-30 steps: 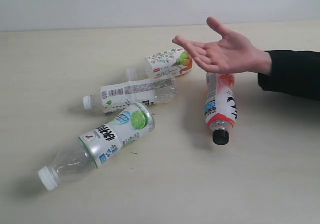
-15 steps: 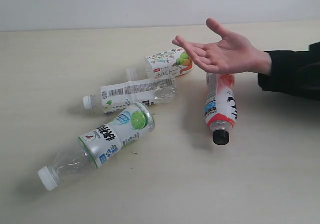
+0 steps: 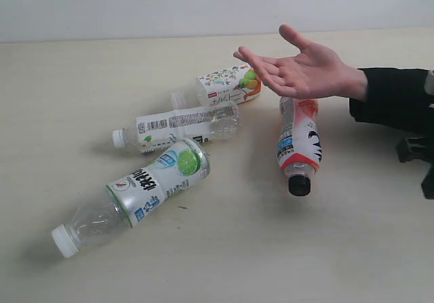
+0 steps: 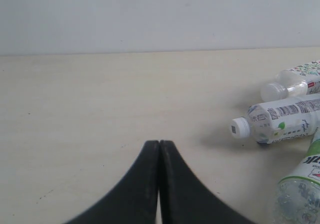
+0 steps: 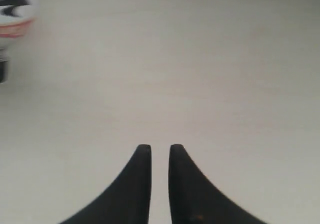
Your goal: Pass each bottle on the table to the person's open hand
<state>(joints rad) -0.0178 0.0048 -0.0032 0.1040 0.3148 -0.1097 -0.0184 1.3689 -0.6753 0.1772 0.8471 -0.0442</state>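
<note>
One table, one lime-label bottle at 8 o'clock of the group, one barcode-label bottle at 9 o'clock, one fruit-label bottle at 12 o'clock, one red-white bottle at 3 o'clock, bottle total four, one open hand, one left gripper, one right gripper

You have four bottles lying on their sides on the pale counter: the lime-label bottle at front left, the barcode bottle close behind it, the fruit-label bottle behind that, and the black-capped red-white bottle apart to the right

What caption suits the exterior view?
Four clear plastic labelled bottles lie on the pale beige table near a bare open hand.
</note>
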